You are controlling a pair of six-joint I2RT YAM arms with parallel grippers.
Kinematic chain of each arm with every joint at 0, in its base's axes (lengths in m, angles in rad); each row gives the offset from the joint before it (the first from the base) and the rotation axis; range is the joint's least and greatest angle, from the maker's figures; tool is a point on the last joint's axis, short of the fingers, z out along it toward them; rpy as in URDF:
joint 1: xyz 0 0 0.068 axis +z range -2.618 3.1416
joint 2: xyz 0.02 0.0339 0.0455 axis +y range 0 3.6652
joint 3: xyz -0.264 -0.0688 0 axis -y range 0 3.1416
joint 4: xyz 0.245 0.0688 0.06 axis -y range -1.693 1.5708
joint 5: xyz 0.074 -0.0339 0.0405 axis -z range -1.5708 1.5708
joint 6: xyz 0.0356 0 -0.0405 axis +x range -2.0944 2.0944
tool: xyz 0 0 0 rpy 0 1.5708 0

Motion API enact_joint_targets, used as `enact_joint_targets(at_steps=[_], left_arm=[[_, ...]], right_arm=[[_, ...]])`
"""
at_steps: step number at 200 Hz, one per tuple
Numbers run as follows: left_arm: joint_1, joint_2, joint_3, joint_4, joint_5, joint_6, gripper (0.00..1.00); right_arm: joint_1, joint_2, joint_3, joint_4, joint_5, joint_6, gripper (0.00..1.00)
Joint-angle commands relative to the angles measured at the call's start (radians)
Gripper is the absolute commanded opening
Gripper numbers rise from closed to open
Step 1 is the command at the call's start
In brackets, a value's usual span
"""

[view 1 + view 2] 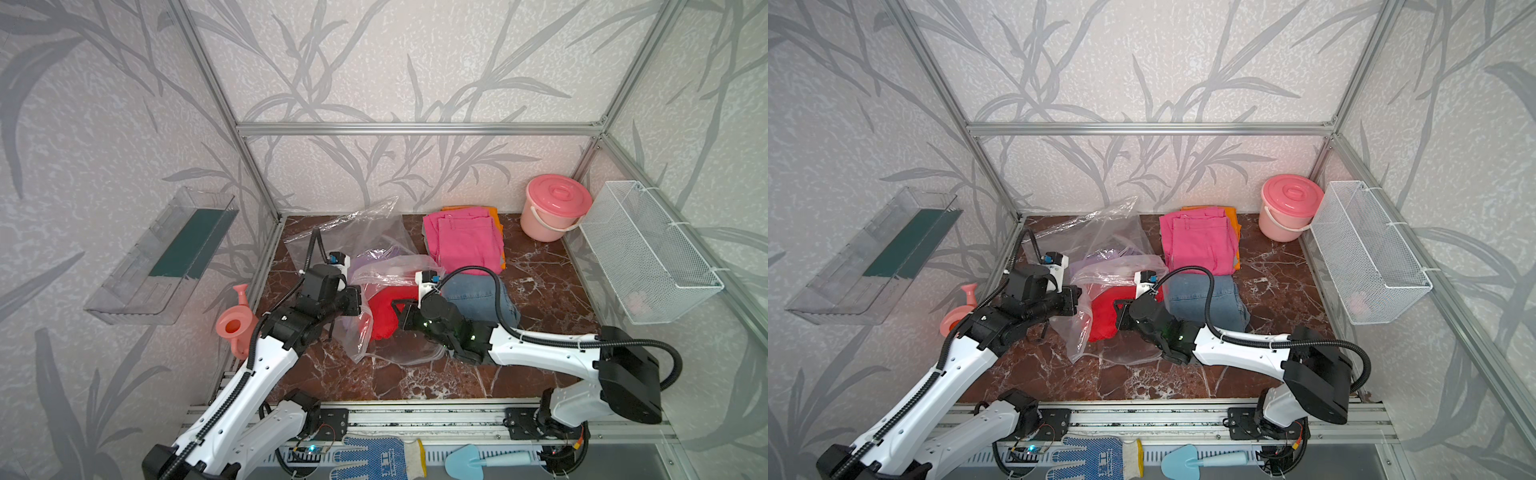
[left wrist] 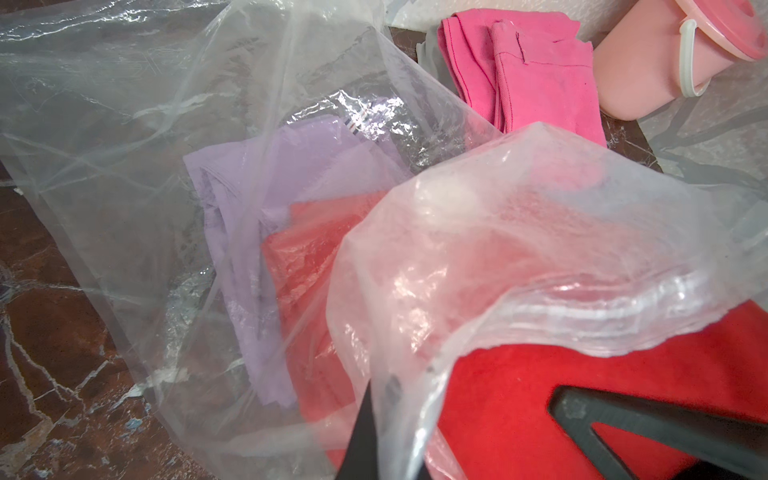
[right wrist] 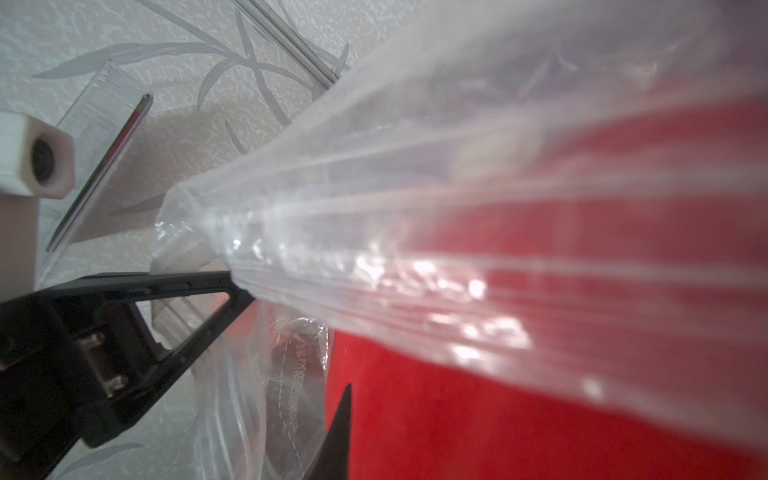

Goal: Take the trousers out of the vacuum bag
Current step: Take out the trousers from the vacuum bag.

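**Bag held at its mouth, red pair in the pincer**

I find the left gripper (image 1: 360,302) fully closed on the mouth edge of the vacuum bag (image 1: 361,232), with the film stretched taut from that pinch. The right gripper (image 1: 395,309) reaches into the mouth. One finger (image 2: 648,419) lies flat on the red trousers (image 1: 380,316) and the other is hidden under the cloth. The cloth bunches around the tip, so I read the jaws as nearly closed on a fold.

The red trousers lie half out of the mouth, and the bag's upper film and zip-seal strip drape across them. The lilac trousers (image 2: 249,208) sit deeper inside, fully under plastic.

Outside the bag, the denim trousers (image 1: 473,291) lie just beside the right arm, under its cable. The hot pink trousers (image 1: 465,237) are stacked on the orange trousers (image 1: 494,216) near the back wall.

Around them on the marble table (image 1: 540,299):
- A pink bucket (image 1: 555,208) stands in the rear corner.
- A watering can (image 1: 237,324) sits beside the left arm.
- A wire basket (image 1: 648,253) and a clear tray (image 1: 162,257) hang on the side walls.
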Motion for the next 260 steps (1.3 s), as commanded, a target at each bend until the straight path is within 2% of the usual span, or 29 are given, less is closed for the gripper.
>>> enact_joint_targets(at_steps=[1,57,142,182,225,260], left_arm=[[-0.002,-0.001,-0.005,-0.017,-0.014,0.01,0.0],[-0.002,0.008,0.0,-0.023,-0.007,0.007,0.0],[-0.002,0.008,0.0,-0.028,-0.011,0.005,0.0],[-0.002,0.009,-0.001,-0.025,-0.012,0.006,0.0],[-0.002,0.012,0.002,-0.03,-0.008,0.005,0.0],[-0.002,0.004,-0.005,-0.028,-0.01,0.004,0.0]], right_arm=[[0.059,-0.058,0.036,0.085,0.06,-0.044,0.03],[0.162,-0.026,0.073,0.064,0.086,-0.024,0.02],[0.191,-0.229,0.143,-0.142,0.176,-0.166,0.02],[0.191,-0.273,0.105,-0.159,0.205,-0.158,0.02],[0.202,-0.259,0.105,-0.182,0.219,-0.149,0.02],[0.116,-0.329,0.036,-0.189,0.198,-0.127,0.02]])
